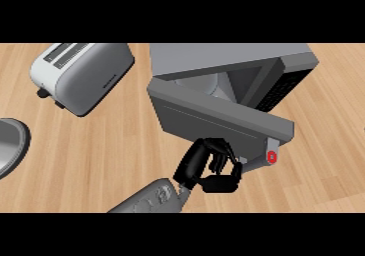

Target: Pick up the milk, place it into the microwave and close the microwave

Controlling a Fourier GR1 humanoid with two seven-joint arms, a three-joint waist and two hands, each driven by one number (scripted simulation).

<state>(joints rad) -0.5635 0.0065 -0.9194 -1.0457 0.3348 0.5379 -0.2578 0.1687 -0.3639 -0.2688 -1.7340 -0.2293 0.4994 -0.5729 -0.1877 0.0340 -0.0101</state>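
The microwave (237, 75) stands toward the far edge of the wooden counter (104, 150), right of the middle, with its grey door (214, 117) swung partly across the opening so that only a wedge of the pale inside shows. A red mark sits at the door's near right end. The left hand (207, 167) comes up from the counter's near edge on a grey forearm; its black fingers are curled and rest against the door's near face, gripping nothing that can be made out. The milk cannot be seen on the counter or through the gap in the microwave. A white toaster (81, 75) lies at the far left, close beside the microwave, and a grey round rim (11, 145) shows at the left edge.
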